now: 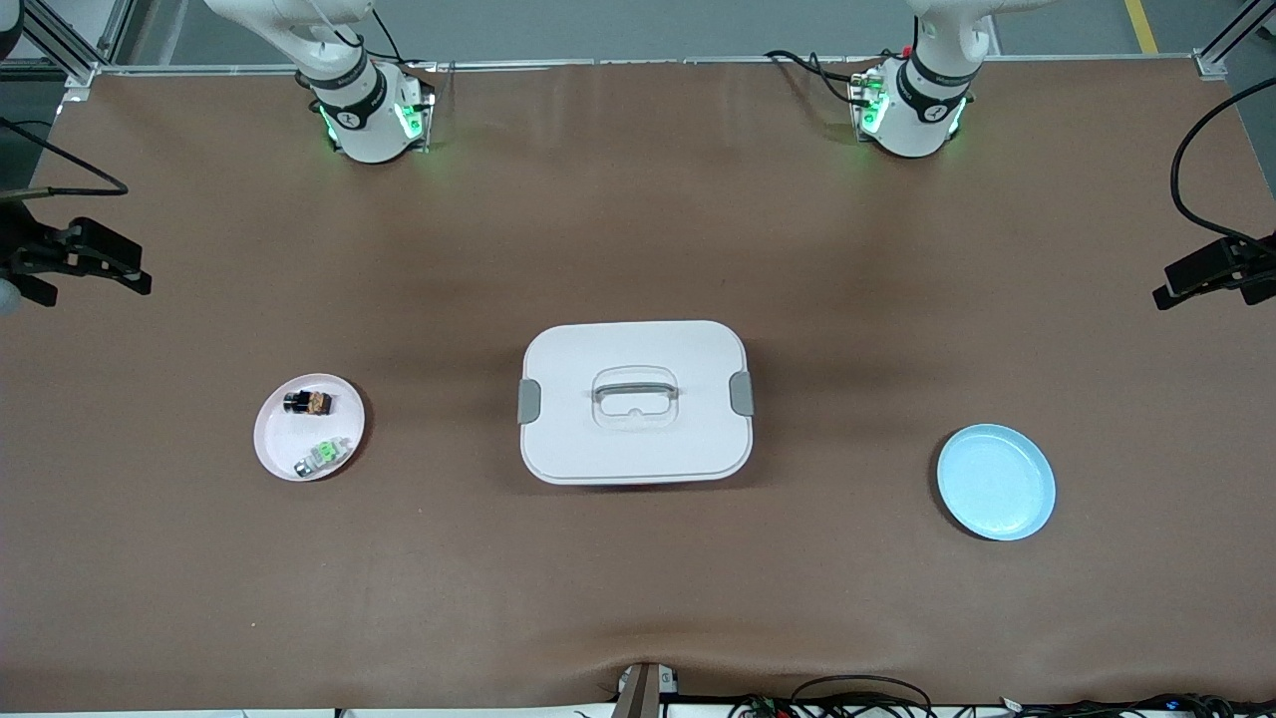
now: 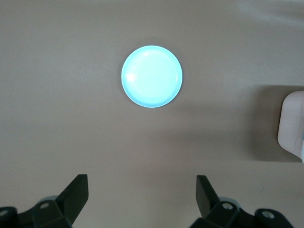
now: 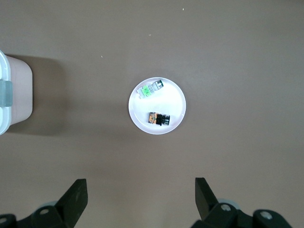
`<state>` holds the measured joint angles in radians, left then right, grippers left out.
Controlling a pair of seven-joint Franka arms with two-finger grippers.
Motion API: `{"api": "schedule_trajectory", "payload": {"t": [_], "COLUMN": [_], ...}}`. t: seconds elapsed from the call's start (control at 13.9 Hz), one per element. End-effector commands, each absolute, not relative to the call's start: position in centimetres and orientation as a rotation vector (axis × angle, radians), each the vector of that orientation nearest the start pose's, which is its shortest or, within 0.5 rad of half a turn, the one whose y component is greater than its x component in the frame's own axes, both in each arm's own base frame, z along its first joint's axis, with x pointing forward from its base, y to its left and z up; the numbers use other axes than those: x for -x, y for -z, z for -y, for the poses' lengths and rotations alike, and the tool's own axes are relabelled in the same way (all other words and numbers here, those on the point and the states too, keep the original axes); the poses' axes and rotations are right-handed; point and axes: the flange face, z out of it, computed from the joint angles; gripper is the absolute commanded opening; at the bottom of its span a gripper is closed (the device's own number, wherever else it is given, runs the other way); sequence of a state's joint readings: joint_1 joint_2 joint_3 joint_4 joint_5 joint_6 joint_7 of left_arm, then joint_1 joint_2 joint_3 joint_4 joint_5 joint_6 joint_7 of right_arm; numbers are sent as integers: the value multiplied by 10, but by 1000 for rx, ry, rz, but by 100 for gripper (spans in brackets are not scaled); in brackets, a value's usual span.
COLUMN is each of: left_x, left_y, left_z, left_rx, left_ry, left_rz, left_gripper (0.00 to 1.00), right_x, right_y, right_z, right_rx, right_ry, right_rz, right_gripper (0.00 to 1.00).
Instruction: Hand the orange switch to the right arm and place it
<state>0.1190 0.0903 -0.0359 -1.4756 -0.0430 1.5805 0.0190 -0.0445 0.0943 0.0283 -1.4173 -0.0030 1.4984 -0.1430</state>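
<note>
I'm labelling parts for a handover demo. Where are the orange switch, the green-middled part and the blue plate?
orange switch [image 1: 308, 402]: front view, on its orange-brown middle.
green-middled part [image 1: 325, 454]: front view, on its green middle.
blue plate [image 1: 995, 482]: front view, on the bare middle of its dish.

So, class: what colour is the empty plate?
Light blue plate; the left wrist view shows it best.

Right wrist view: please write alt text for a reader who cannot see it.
A small white plate on a brown table holds the orange switch and a green switch, apart. The open right gripper hangs above; a white box shows at the edge.
</note>
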Motion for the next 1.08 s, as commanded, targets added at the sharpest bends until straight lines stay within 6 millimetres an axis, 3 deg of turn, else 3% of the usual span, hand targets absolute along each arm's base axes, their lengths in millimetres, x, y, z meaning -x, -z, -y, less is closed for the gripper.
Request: {"api": "schedule_trajectory", "payload": {"t": [0.0,0.58,0.79,1.01], "left_x": [-583,-583,-583,-583], "left_y": [-620,-619,-619,-619], "left_z": [-48,-51,-53,-53], "left_rx": [3181,3180,3180,3180], "left_ry": [33,31,31,31], "left_rz": [83,88,93,96], "left_gripper": [100,100,100,100], "right_x": [-559,-553,-550,-548], "right_y": [-631,-631,-634,-643], "right_z": [13,31,45,45], "right_rx": [3151,3128,3117,3090], "right_ry": [10,43,40,24], "right_rz": [186,120,53,-92], "right_gripper": [100,100,100,100]}}
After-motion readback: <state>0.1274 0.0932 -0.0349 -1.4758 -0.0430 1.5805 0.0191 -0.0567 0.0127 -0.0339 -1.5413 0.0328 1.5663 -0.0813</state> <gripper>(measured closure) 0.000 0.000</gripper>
